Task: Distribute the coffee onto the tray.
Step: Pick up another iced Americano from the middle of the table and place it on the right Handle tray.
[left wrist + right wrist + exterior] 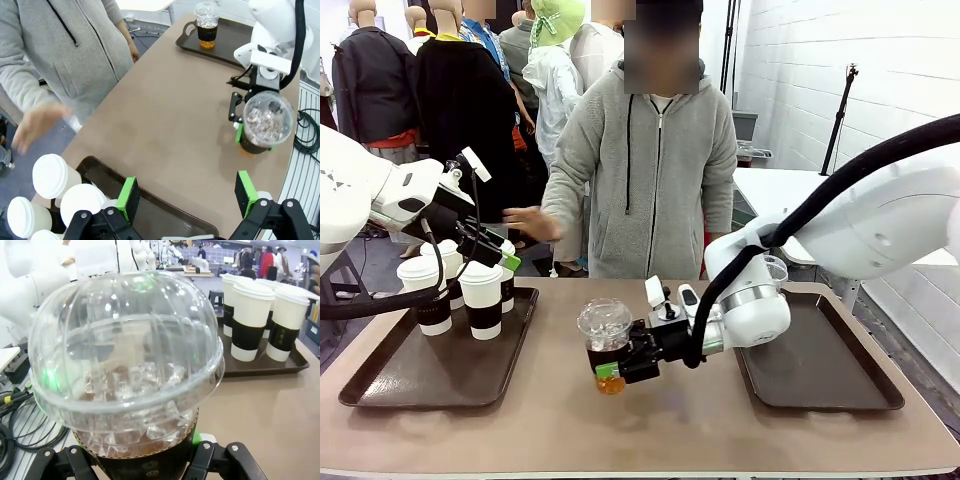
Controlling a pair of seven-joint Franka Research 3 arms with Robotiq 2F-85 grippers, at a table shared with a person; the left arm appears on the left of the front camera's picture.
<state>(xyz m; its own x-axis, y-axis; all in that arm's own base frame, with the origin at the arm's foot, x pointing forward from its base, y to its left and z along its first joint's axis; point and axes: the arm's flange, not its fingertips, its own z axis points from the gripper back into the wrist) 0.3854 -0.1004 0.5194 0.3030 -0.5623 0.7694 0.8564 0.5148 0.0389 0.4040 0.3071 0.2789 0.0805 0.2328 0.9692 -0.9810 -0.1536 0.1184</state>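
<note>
My right gripper (612, 362) is shut on a clear dome-lidded cup (604, 322) of iced amber coffee with a dark sleeve, held sideways-on just above the middle of the table. The same cup (125, 365) looms close in the right wrist view, and the cup (262, 122) also appears in the left wrist view. A second clear cup (775, 268) (206, 25) stands on the right tray (830, 385). Several white lidded cups (480, 295) (50, 175) (247, 320) stand on the left tray (380, 385). My left gripper (502, 256) (186, 195) hangs open above them, holding nothing.
A person in a grey hoodie stands at the far edge, one hand (530, 222) (37, 125) stretched toward the left tray. Bare brown tabletop (650, 430) lies between the trays. Cables (15, 430) run on the floor beside the table.
</note>
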